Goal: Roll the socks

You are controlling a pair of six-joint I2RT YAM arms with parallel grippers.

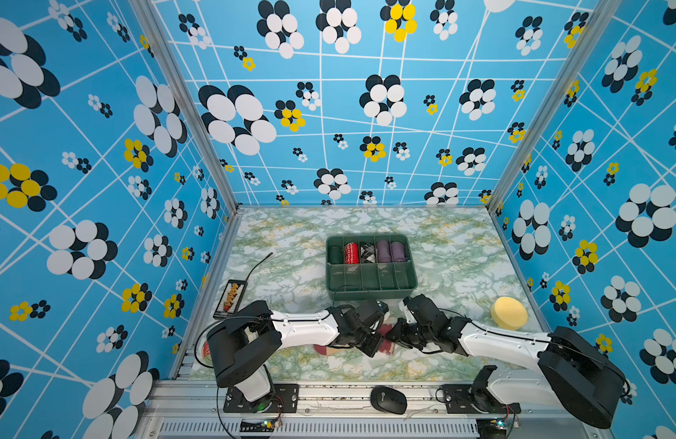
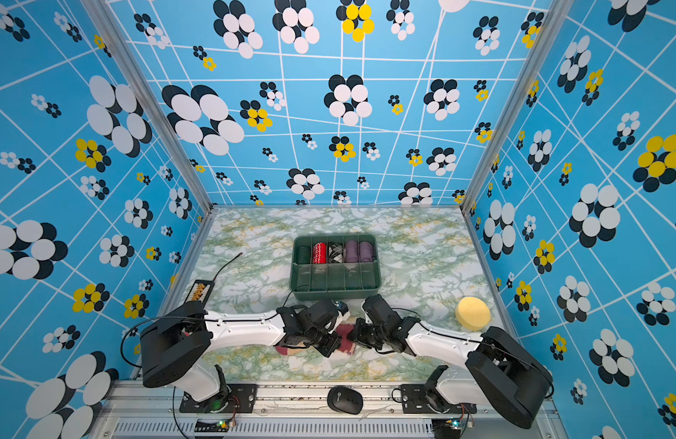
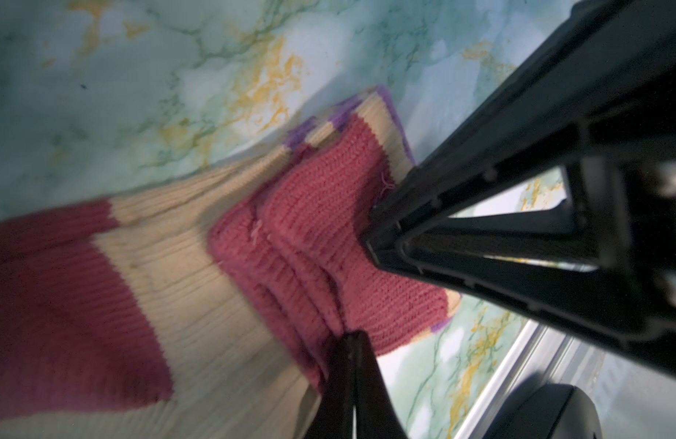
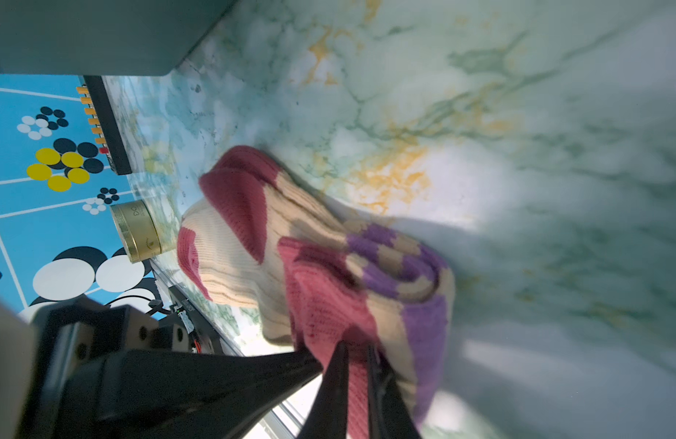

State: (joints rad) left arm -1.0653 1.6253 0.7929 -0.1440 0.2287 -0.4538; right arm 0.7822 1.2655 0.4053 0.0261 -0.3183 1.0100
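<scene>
Ribbed knit socks (image 3: 199, 304), glossy marbled tabletop (image 1: 461, 243)

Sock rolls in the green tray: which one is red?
The red roll, second from the left, between the dark green roll and the black-and-white roll; the purple rolls lie further right.

In both top views, the divided tray (image 1: 370, 294) sits mid-frame on the table (image 1: 461, 247) with rolled bundles (image 1: 368, 252) in its far row, the socks (image 2: 345, 342) just below it, the sponge (image 1: 508, 313) lower right, the abacus (image 1: 231, 298) at the left edge, and the mouse (image 1: 388, 400) bottom centre.

Two socks (image 4: 249, 266), one tray (image 1: 370, 292), one sponge (image 1: 508, 312)
</scene>
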